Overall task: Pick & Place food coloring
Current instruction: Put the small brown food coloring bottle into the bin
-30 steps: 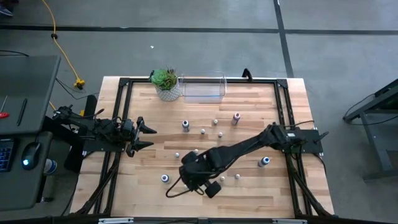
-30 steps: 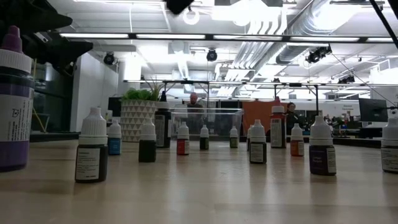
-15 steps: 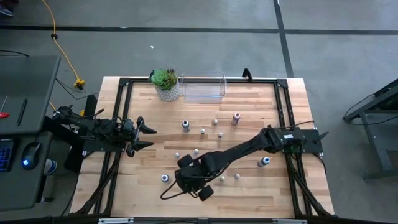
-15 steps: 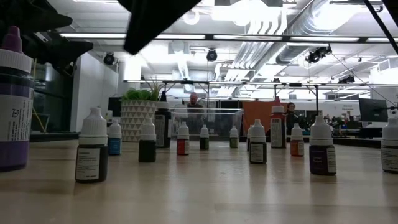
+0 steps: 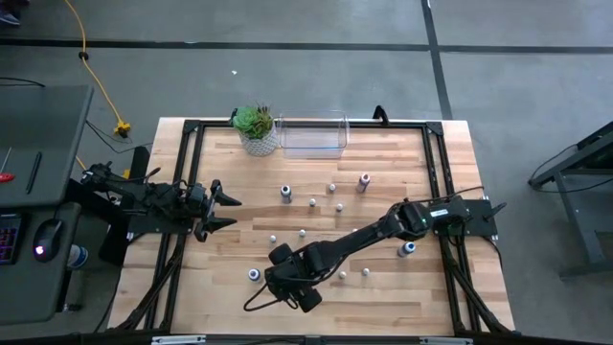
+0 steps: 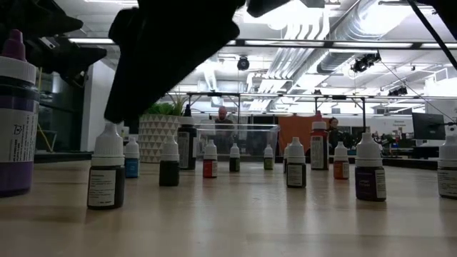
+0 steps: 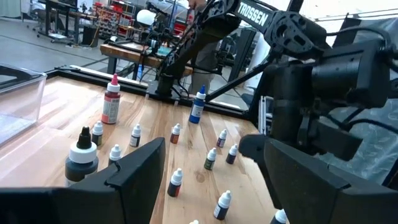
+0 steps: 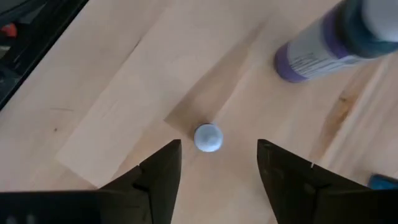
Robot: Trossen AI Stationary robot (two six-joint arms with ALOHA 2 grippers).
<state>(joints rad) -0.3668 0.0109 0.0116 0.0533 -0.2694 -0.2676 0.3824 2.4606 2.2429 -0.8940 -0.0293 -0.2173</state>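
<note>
Wooden surface strewn with upright food coloring bottles, caps up; right end effector open, poised over one white-capped bottle near front edge; purple bottle beside; left end effector open at left edge.

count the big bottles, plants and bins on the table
big bottles: 4
plant: 1
bin: 1
total: 6
</note>
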